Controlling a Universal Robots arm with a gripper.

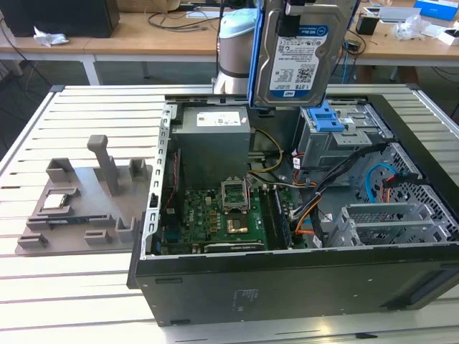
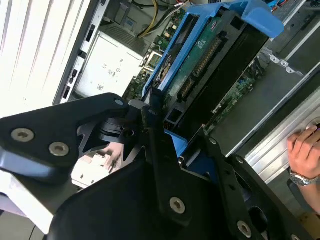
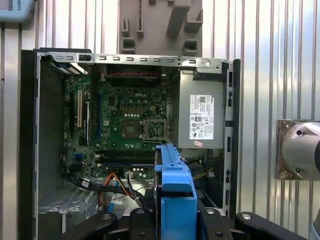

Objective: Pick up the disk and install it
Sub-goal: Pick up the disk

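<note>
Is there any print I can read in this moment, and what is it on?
Label on the held disk: barcodes and print, all but "1.0TB" too small to read.
Sticker on the power supply: too small to read.
White lettering on the circuit board: "DELL".
Only "1.0TB" and "DELL" can be quoted.

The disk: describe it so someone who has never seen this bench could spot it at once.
Start at the open computer case on the slatted metal table. Above its blue-latched drive cage, the disk hangs upright in the jaws. It is the flat silver-grey slab with a white-and-blue label in a blue bracket, unlike the small square chip on the grey fixture.
</note>
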